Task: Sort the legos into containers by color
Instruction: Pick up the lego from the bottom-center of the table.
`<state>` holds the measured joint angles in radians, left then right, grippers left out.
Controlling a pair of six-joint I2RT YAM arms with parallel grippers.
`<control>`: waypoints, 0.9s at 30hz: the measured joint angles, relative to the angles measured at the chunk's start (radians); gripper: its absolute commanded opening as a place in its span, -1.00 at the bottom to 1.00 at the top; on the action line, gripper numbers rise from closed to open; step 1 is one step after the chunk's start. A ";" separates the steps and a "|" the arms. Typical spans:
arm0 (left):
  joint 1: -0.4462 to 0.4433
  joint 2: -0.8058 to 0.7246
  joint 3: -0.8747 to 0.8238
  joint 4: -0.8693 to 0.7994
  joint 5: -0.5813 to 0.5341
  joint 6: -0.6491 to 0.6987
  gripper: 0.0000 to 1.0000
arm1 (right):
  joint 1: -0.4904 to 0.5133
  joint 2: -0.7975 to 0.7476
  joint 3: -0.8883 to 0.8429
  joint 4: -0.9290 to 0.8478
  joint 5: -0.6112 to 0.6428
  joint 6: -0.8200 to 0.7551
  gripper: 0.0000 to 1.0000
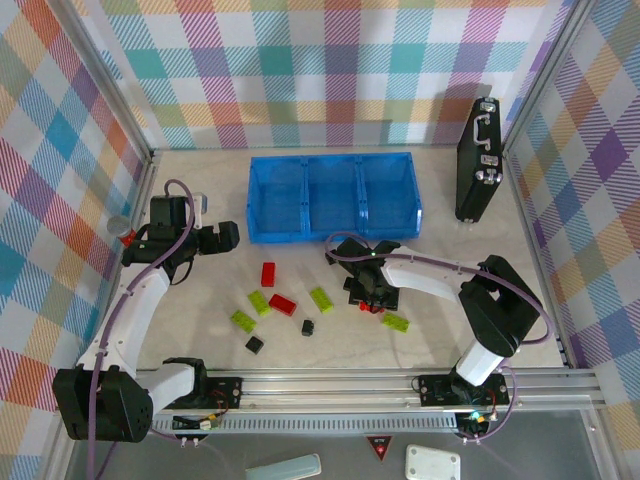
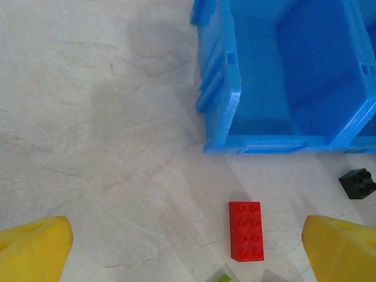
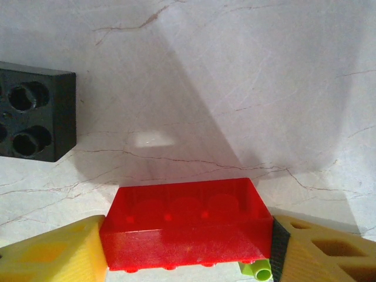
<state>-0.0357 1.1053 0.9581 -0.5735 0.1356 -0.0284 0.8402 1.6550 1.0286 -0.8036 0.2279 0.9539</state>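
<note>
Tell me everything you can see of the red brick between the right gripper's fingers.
The glossy red rectangular plastic brick lies crosswise between the yellow fingers of the right gripper, each pressing one short end. Faint round shapes show on its upper face, small bumps along its lower edge. A lime-green piece peeks out under its right corner. Whether it is off the pale marbled table I cannot tell.

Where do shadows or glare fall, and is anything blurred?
Right wrist: a wide shadow fans over the table behind the red brick, plus one glare spot. Left wrist: soft grey shadow left of the blue tray; the yellow fingertips look blurred.
</note>
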 measured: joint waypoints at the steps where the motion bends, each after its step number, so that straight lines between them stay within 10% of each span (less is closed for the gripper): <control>1: 0.000 0.000 0.000 0.000 0.002 0.000 0.99 | 0.000 0.000 0.000 0.000 0.000 0.000 0.34; 27: 0.000 0.002 0.000 0.000 0.002 0.000 1.00 | -0.128 -0.063 0.131 -0.112 -0.024 -0.253 0.31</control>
<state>-0.0357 1.1072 0.9581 -0.5735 0.1371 -0.0284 0.7124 1.5921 1.1599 -0.9154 0.2043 0.7010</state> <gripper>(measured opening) 0.997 0.659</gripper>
